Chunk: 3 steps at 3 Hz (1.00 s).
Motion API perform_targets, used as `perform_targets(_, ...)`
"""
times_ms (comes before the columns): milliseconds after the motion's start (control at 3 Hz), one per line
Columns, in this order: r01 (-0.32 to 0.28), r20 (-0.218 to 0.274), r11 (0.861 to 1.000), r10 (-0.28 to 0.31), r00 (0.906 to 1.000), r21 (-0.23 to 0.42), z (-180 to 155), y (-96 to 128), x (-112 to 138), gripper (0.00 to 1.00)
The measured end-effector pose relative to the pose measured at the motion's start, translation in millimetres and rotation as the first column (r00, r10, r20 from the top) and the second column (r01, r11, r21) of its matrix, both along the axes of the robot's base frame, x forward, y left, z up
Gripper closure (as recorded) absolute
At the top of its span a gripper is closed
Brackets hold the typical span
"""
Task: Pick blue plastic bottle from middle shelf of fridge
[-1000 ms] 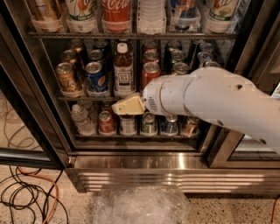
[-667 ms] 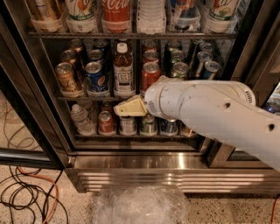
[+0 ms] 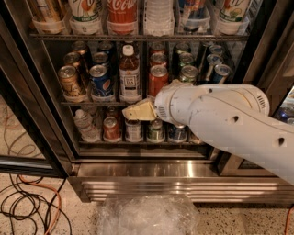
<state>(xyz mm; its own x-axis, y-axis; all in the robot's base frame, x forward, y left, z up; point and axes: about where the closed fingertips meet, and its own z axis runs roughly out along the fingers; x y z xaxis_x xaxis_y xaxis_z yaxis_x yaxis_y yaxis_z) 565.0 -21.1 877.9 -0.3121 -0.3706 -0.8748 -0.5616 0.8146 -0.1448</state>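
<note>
The blue plastic bottle (image 3: 130, 73) stands upright on the middle shelf (image 3: 78, 103) of the fridge (image 3: 183, 181). It is tall, holds dark brown liquid, and has a white cap and a pale label. It stands between a Pepsi can (image 3: 100, 81) and a red can (image 3: 157, 81). My gripper (image 3: 134, 111), a cream wedge on the white arm (image 3: 220, 119), is just below the bottle's base, at the shelf's front edge and in front of the lower shelf's cans. It holds nothing that I can see.
Several cans fill the middle and lower shelves. A ribbed water bottle (image 3: 84, 124) stands at the lower left. Large bottles, one a Coca-Cola (image 3: 121, 13), line the top shelf. Cables (image 3: 27, 206) and crumpled clear plastic (image 3: 147, 215) lie on the floor.
The gripper has stayed almost in place below the bottle, shifting slightly right. The white arm behind it has swung lower on the right.
</note>
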Motion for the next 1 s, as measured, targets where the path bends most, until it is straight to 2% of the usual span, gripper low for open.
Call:
perform_targets(333,-0.023,-0.018,1.0,0.023,0.9996,0.021,-5,16,-1,0.15)
perform_targets(667,-0.06,-0.032,0.997,0.061,0.9976,0.044,-9,38,-2,0.19)
perform_targets(1000,-0.082,-0.048,0.995,0.085,0.9952,0.054,-15,49,-3,0.16)
